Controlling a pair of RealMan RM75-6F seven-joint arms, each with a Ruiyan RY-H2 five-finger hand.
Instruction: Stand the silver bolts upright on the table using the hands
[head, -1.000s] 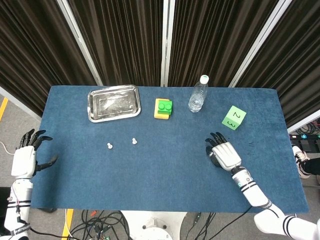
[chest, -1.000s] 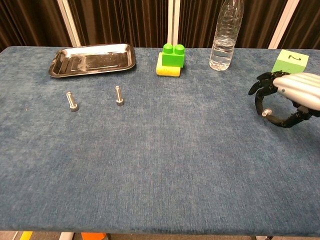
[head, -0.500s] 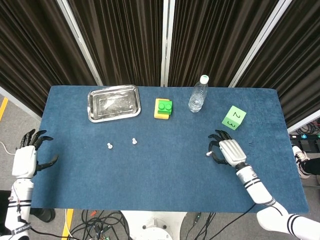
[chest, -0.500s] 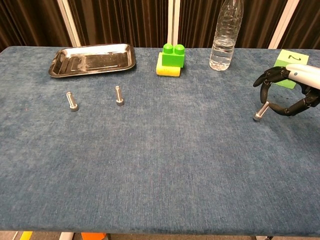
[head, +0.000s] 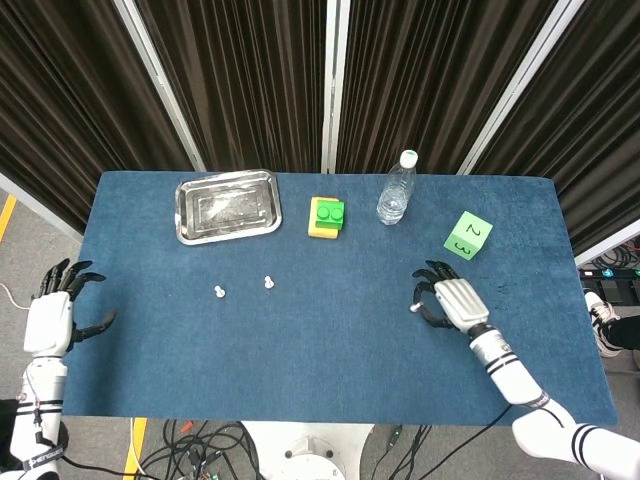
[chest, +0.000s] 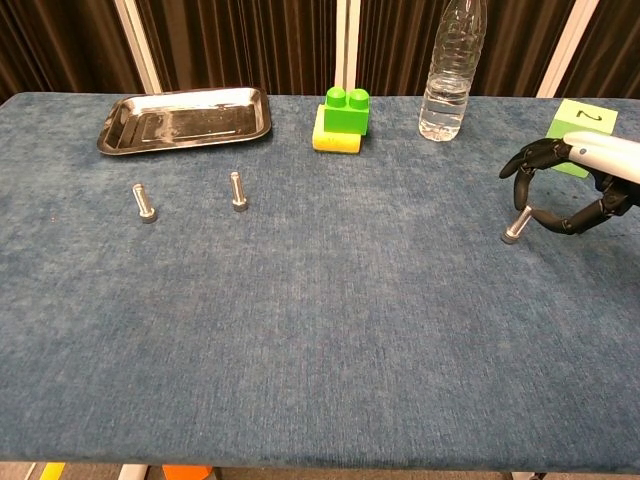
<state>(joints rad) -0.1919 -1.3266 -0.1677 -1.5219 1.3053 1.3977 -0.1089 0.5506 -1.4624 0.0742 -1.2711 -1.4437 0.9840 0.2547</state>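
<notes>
Blue table (chest: 320, 330): two silver bolts (chest: 144, 203) (chest: 237, 190) already stand upright. Right hand (chest: 578, 185) pinches a third bolt (chest: 516, 225), tilted, in its fingers (chest: 530, 160). Left hand (head: 52, 315) hangs open, empty.

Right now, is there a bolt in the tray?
No, the tray holds nothing; two bolts stand on the table before it.
</notes>
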